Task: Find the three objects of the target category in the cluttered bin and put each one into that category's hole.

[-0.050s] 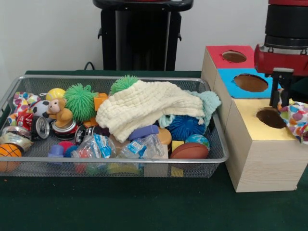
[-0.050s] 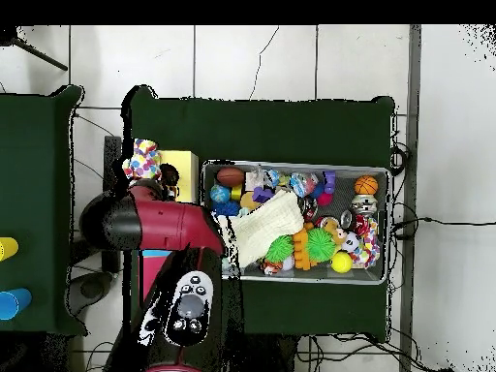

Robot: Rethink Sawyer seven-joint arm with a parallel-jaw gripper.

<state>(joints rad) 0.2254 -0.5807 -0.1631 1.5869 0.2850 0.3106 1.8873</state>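
Note:
My gripper (image 1: 275, 103) hangs just above the round hole (image 1: 270, 117) in the yellow-topped box (image 1: 260, 154), shut on a polka-dot cloth (image 1: 296, 119). The cloth trails off to the right, past the box's edge. From overhead the same cloth (image 2: 143, 160) shows beside the yellow box (image 2: 181, 160), while my arm (image 2: 155, 223) hides the gripper. In the wire bin (image 1: 115, 161) a cream waffle cloth (image 1: 144, 106) lies over the clutter, with a pale teal cloth (image 1: 208, 102) at its right end.
Behind the yellow box stand a blue-topped box (image 1: 226, 77) and a red-topped box (image 1: 216, 55), each with a hole. The bin also holds balls, green spiky toys (image 1: 79, 100), a monkey toy (image 1: 58, 111), cans and crumpled bottles (image 1: 139, 147). A green cloth covers the table (image 1: 120, 207).

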